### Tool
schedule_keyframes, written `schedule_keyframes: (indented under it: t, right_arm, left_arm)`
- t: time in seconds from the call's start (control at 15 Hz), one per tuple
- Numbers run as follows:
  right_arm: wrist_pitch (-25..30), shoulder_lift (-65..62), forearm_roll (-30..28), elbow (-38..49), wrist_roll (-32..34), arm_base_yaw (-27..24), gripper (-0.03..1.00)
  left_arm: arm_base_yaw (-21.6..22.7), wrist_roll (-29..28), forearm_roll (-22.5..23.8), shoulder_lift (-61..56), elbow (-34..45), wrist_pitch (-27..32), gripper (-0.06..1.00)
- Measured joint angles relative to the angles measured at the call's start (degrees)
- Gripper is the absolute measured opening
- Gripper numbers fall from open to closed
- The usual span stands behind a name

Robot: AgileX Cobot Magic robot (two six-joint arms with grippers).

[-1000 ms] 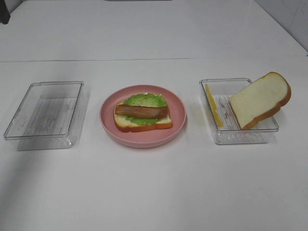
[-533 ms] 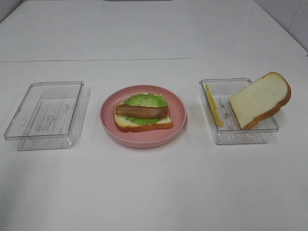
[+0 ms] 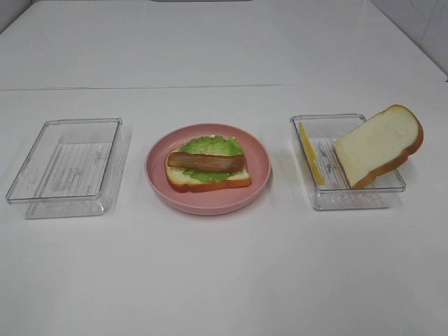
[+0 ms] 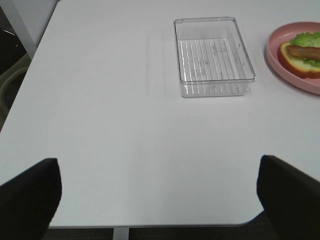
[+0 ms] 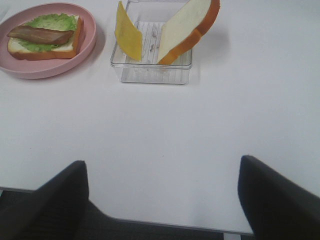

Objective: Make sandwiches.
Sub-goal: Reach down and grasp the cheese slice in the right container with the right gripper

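Two grippers open, half-built sandwich on the plate

Both grippers sit at the near edge of the white table (image 3: pixel 224 280) and touch nothing. The left gripper (image 4: pixel 156 165) has its black fingers (image 4: pixel 30 195) spread wide with only bare tabletop between them. It is well apart from the trays and the plate. The right gripper (image 5: pixel 162 162) is the same: dark fingers (image 5: pixel 55 200) wide apart, nothing held, well above the near table edge.

The round pink plate (image 3: pixel 157 182) stands mid-table. The open sandwich (image 3: pixel 207 171) lies flat on it. The sandwich is a white bread slice with a brown crust (image 3: pixel 210 181) at the bottom, then a green lettuce leaf (image 3: pixel 217 145) that sticks out on the far side. A reddish-brown meat strip (image 3: pixel 206 162) lies on top, running left to right.

To the left of the plate, just apart from it, is a clear rectangular plastic tray (image 3: pixel 42 196), and its ribbed floor shows. To the right of the plate is a second clear plastic tray (image 3: pixel 350 199). In this second tray a thin yellow cheese slice (image 3: pixel 311 162) stands on edge and leans on the left wall. A second white bread slice with a golden-brown crust (image 3: pixel 378 145) is tilted against the right wall, with its top past the rim.
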Motion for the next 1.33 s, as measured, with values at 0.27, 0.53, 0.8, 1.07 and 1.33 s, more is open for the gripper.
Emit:
schedule_keyframes:
  t: [0.27, 0.53, 0.8, 1.07, 1.33]
  right_arm:
    - [0.00, 0.00, 0.00, 0.00, 0.00, 0.00, 0.80]
    - [-0.06, 0.00, 0.00, 0.00, 0.00, 0.00, 0.80]
    - [0.69, 12.49, -0.06, -7.45, 0.00, 0.00, 0.80]
    - [-0.17, 38.79, 2.18, -22.69, 0.00, 0.00, 0.79]
    - [-1.09, 59.87, 3.95, -34.26, 0.00, 0.00, 0.79]
  left_arm:
    - [0.00, -0.80, -0.23, -0.11, 3.15, -5.04, 0.98]
    - [0.00, -1.09, -1.03, -0.11, 4.47, -7.68, 0.98]
    - [0.00, -1.09, -1.49, -0.11, 4.47, -8.02, 0.98]
    - [0.00, -1.09, -1.55, -0.11, 4.47, -8.02, 0.98]
    - [0.00, -1.09, -1.55, -0.11, 4.47, -8.02, 0.98]
